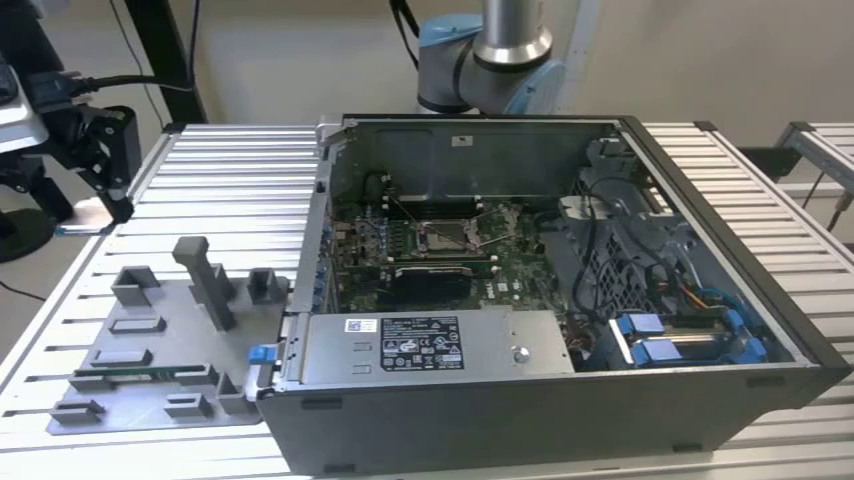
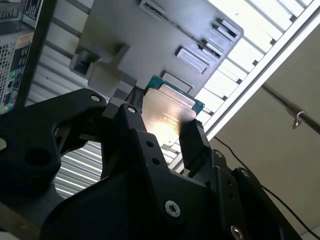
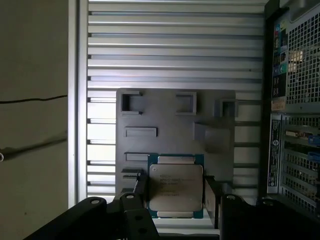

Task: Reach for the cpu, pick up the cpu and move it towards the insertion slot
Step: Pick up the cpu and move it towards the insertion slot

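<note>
Glossy metal cpu, matt blk pincer, matt grey plastic fixture.

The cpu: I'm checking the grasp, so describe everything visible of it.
The cpu is a thin square plate: pale silvery metal lid on a green board rim. Its flat face turns toward the first wrist view; the black end effector clamps two opposite edges and holds it clear of the grey plastic fixture plate. Light glints off the lid in the second wrist view.

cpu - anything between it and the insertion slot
Yes. The cpu, held in the claw above the grey fixture, is outside the computer case. The case's side wall stands between it and the insertion slot. The case is open on top, and nothing visible covers the slot.
</note>
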### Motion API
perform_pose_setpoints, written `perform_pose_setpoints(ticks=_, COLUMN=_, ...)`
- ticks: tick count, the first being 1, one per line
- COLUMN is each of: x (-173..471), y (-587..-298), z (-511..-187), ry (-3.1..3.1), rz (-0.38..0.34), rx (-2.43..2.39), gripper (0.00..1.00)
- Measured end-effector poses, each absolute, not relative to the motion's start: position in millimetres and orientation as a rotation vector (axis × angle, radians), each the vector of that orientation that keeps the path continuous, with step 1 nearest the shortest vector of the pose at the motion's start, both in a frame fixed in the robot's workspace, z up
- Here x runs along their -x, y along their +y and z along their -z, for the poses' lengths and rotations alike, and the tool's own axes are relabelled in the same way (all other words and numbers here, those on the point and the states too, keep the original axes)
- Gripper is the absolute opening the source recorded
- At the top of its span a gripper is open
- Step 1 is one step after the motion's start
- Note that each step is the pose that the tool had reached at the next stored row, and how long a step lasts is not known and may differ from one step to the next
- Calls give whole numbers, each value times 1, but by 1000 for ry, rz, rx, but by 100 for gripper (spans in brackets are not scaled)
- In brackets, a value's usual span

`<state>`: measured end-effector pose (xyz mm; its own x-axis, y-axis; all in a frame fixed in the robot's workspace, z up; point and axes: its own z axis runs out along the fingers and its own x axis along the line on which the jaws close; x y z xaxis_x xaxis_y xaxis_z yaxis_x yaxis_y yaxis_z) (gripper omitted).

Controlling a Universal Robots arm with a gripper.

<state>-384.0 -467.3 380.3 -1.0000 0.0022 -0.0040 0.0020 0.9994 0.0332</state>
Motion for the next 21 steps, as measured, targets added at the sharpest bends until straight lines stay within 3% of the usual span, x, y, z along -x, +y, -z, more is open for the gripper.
perform_pose_setpoints(ticks=21, x=357, y=-467, z=-380, ry=3137, rz=-52, rx=-3, gripper=0)
